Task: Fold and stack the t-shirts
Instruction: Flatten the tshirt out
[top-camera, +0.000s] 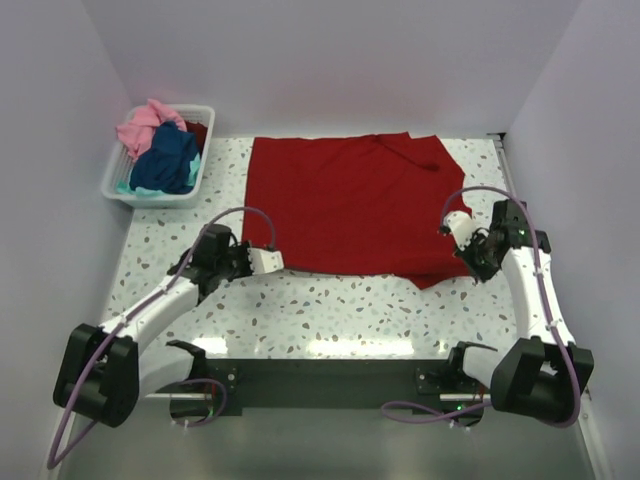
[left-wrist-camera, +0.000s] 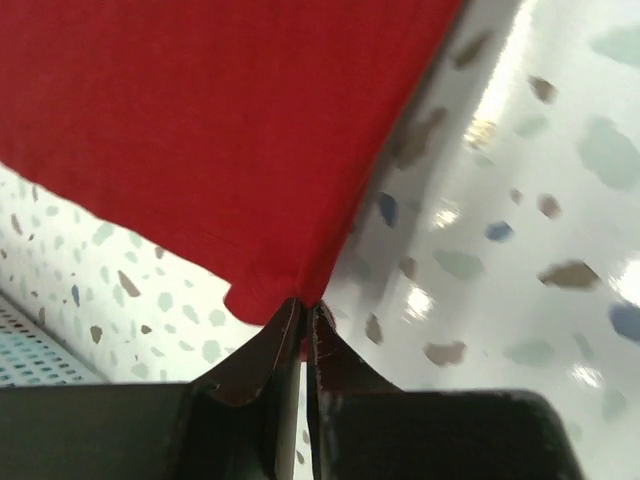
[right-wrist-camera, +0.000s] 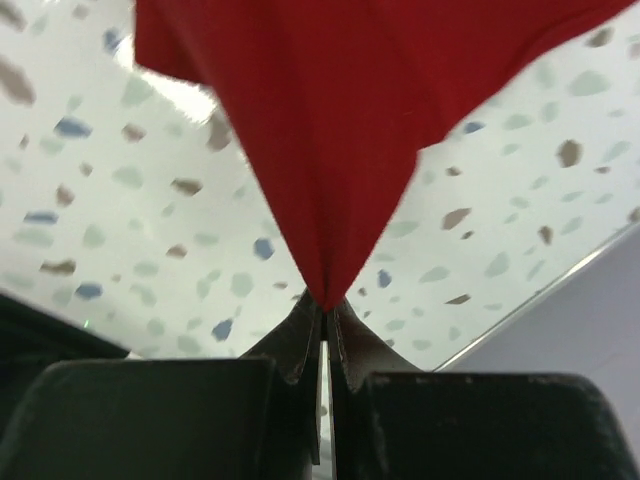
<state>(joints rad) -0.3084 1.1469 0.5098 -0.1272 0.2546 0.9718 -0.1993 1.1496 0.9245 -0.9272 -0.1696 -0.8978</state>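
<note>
L end effector (left-wrist-camera: 305, 306), R end effector (right-wrist-camera: 325, 305) clamp red t-shirt (top-camera: 345, 205); tips unseen overhead.

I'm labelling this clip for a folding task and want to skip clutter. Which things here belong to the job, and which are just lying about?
Job: red t-shirt spread on the table, pinched by left tool and right tool; pink t-shirt, navy t-shirt and teal t-shirt heaped in the basket.
Just there: white slatted basket; speckled table.

High rear overview; both wrist views close on red t-shirt (top-camera: 345, 205)
</note>
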